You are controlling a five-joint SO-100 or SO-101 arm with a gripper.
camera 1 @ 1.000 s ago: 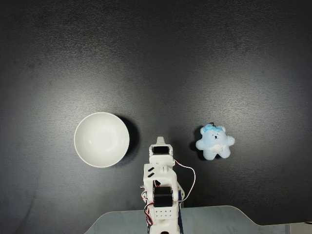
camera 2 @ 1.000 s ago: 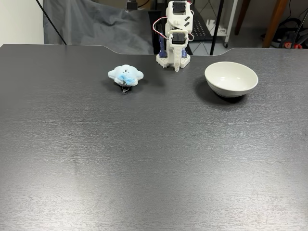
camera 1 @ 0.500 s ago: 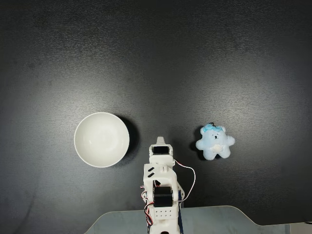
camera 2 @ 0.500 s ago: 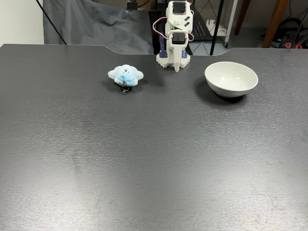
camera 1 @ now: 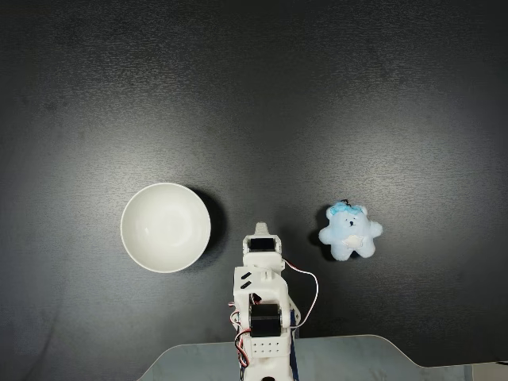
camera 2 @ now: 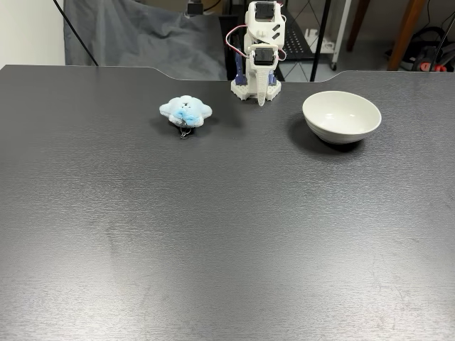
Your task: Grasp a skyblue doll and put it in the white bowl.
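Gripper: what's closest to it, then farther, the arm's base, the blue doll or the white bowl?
In a fixed view:
1. Arm's base, just behind the gripper.
2. Skyblue doll, left, and white bowl, right: too close to call.

In a fixed view from above, the folded white robot arm point(camera 1: 262, 305) sits at the table's near edge between the round white bowl point(camera 1: 166, 228) left and the fluffy pale-blue plush bear point(camera 1: 349, 232) right, both apart from it.

no visible change, arm point(camera 2: 259, 53), doll point(camera 2: 185, 110), bowl point(camera 2: 341, 116) all unmoved
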